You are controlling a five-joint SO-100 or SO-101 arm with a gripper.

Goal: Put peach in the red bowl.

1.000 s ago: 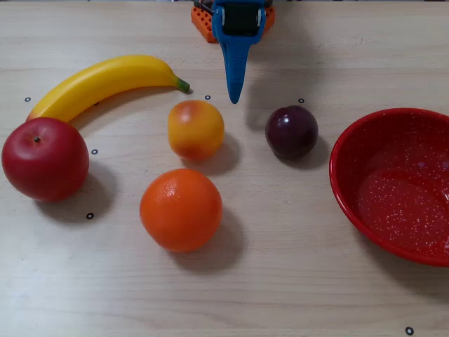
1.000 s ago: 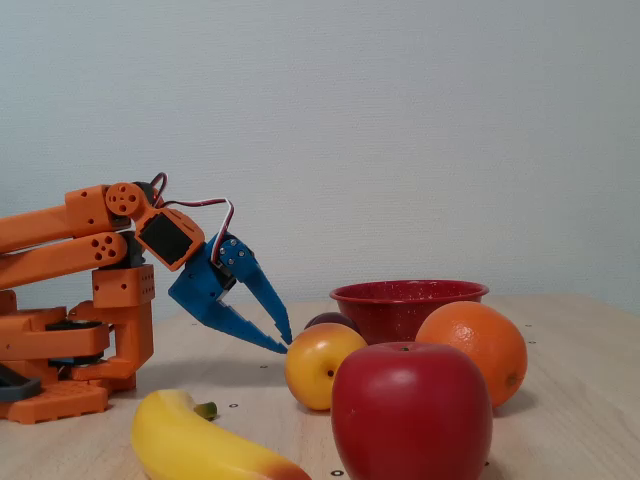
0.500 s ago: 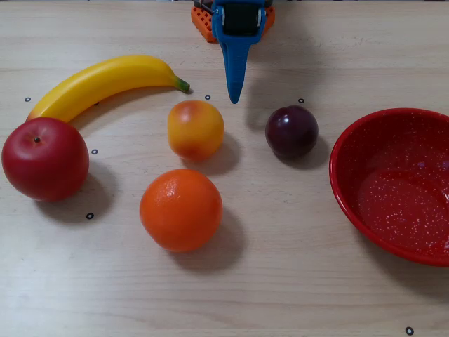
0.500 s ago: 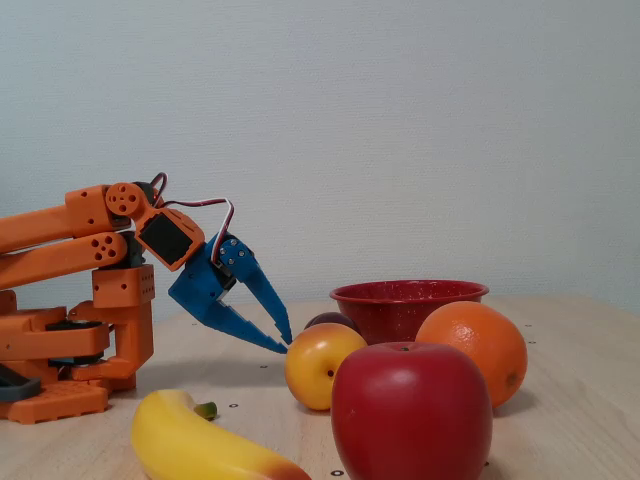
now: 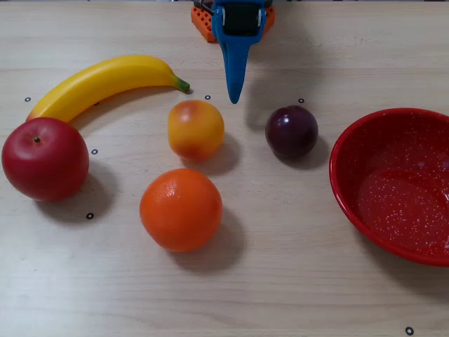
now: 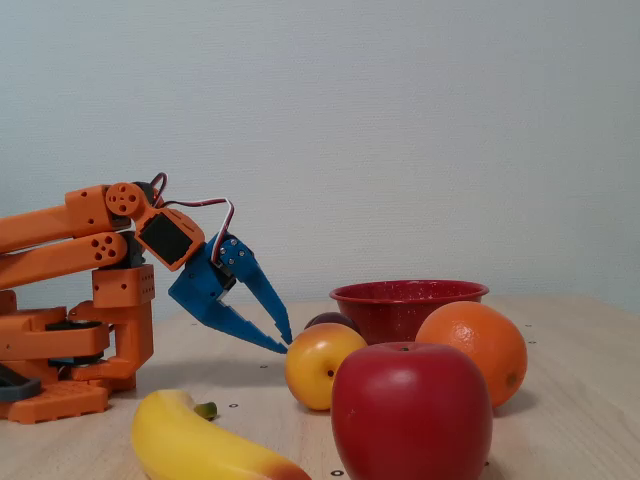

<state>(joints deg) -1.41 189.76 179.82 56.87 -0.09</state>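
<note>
The peach (image 5: pixel 196 130) is seen as a small round fruit, yellow-orange with a reddish blush over its top, and it is found on the table just below and slightly left of the gripper (image 5: pixel 235 97) tip in the downward-looking fixed view; in the low side-on fixed view the peach (image 6: pixel 323 365) is placed close beside the blue fingertips (image 6: pixel 284 343), and contact cannot be judged. The blue fingers are shown slightly parted at the tips in that side view, and nothing is held between them. The red bowl (image 5: pixel 345 195) is set well to the right of the gripper, glossy and finely speckled white inside, with nothing in it. The table (image 5: pixel 295 281) is a pale wood-grain surface dotted with small black ring marks, and a plain light wall (image 6: pixel 400 130) is seen behind it. A dark plum (image 5: pixel 291 130) lies between gripper and bowl. An orange (image 5: pixel 181 209) is placed beyond the peach, a banana (image 5: pixel 105 83) lies left of the gripper in the downward-looking view, and a red apple (image 5: pixel 45 159) is farther left.
</note>
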